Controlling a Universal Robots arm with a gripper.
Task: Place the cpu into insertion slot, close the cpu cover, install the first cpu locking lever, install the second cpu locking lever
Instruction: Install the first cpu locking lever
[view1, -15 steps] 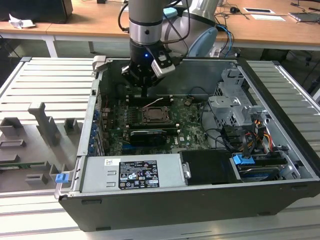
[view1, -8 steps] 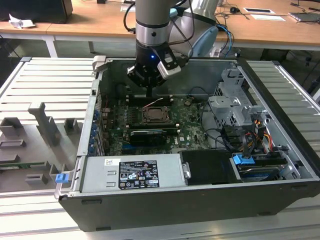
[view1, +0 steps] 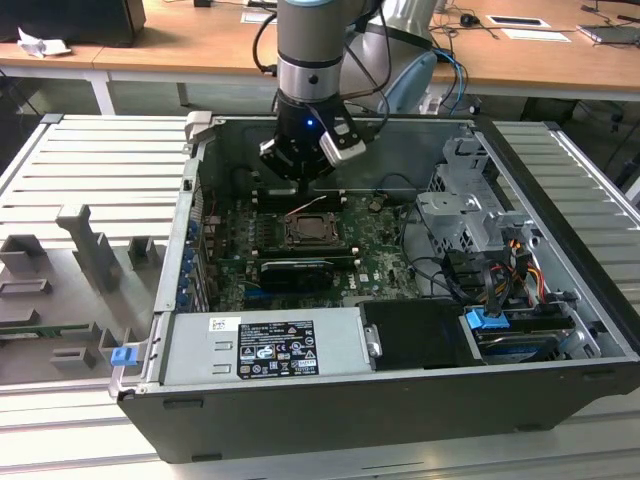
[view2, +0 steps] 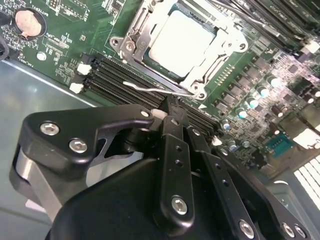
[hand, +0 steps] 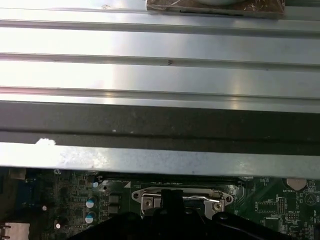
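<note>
A ribbed grey metal table (view1: 90, 160) carries 1 open computer case (view1: 330, 410). Grey holder blocks (view1: 85, 245) stand on it at the exterior view's left.

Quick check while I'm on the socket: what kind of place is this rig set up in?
Most likely a robotics lab or workshop bench. An open computer case lies on a ribbed metal table, a robot arm reaches into it, and wooden desks with cables and papers stand behind.

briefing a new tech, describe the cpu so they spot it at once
Inside the open computer case, find the green motherboard under the gripper. The cpu is the pale square face framed by the silvery cpu cover, unlike the long black slots alongside.
</note>
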